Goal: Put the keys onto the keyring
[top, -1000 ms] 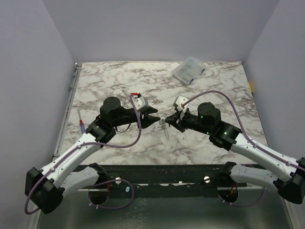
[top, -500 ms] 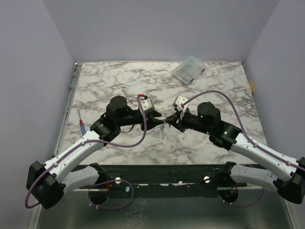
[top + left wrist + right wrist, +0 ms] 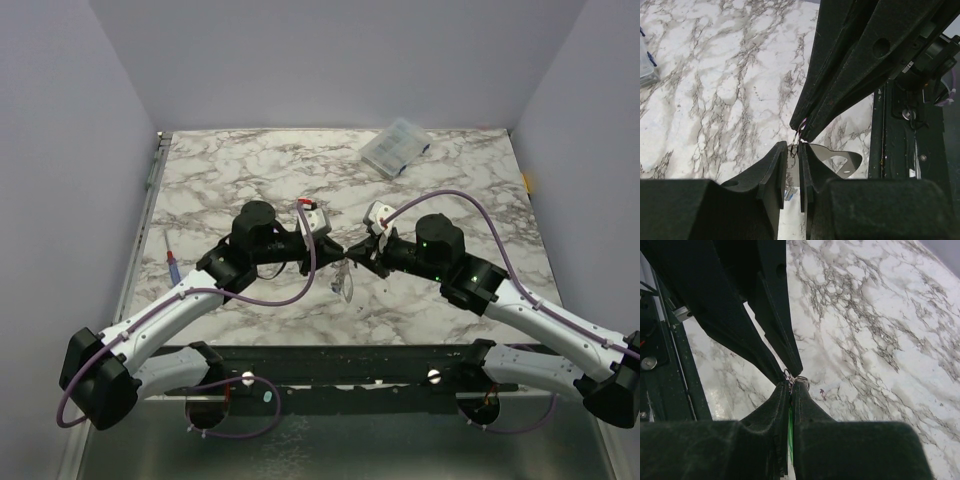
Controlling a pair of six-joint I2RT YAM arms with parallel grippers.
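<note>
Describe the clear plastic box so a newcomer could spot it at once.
On the marble table, look to the far edge, right of centre. The clear plastic box lies there at a slant. It alone is flat and see-through, unlike the thin red-and-blue stick near the left edge.

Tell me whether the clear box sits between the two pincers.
No, the box lies alone near the table's far edge.

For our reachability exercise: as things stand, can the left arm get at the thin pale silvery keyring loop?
Probably yes: the left gripper sits right beside the thin pale silvery keyring loop. Only the right gripper, shut and tip to tip with it, crowds the spot.
</note>
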